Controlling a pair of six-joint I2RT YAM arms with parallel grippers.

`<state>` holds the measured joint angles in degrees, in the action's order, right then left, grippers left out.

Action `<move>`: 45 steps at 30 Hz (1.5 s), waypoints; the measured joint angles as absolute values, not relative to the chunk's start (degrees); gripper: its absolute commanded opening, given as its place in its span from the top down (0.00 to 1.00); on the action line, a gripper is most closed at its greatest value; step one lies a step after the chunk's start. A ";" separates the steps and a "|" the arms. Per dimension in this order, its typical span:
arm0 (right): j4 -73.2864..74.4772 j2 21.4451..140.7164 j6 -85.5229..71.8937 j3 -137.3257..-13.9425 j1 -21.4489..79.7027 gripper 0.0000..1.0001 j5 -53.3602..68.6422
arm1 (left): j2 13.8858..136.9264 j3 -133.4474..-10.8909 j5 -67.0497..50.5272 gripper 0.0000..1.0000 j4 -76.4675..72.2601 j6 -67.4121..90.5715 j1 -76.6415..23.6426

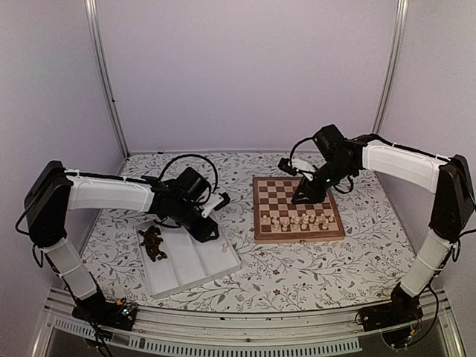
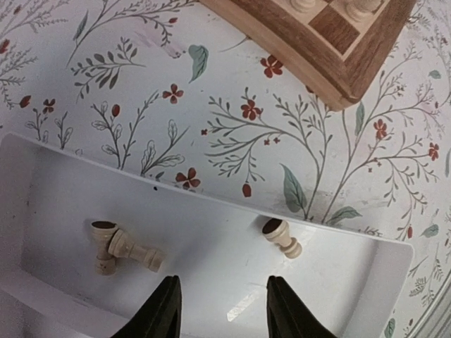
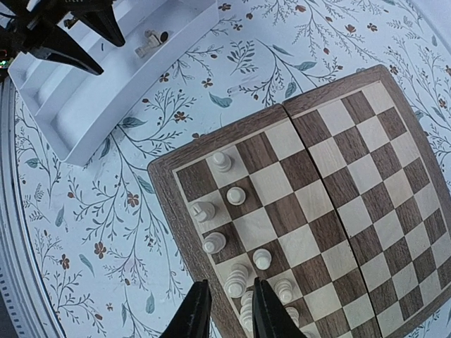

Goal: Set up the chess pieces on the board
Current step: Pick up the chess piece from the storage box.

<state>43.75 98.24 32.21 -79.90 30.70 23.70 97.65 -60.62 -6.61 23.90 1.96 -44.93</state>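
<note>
The board (image 1: 258, 212) lies right of centre, with several cream chess pieces (image 1: 301, 220) standing on its two near rows. My right gripper (image 3: 229, 313) hangs over that edge, open; a tall cream piece (image 3: 237, 279) stands on its square well below the fingertips. My left gripper (image 2: 222, 306) is low in the white tray (image 2: 211, 211), open around bare tray floor. A cream pawn (image 2: 282, 237) lies just ahead of the right finger, and two more cream pieces (image 2: 120, 250) lie to the left. Dark pieces (image 1: 152, 243) are heaped in the tray's left compartment.
The tray (image 1: 193, 260) sits at an angle on the flowered cloth, left of the board. The board's corner (image 2: 331, 63) shows beyond the tray wall in the left wrist view. A metal rail (image 1: 245, 338) runs along the near table edge.
</note>
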 measured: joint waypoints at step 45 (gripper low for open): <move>38.92 95.85 32.36 -74.39 30.70 0.76 29.17 | 110.74 -70.78 2.50 0.89 33.30 -2.96 -39.46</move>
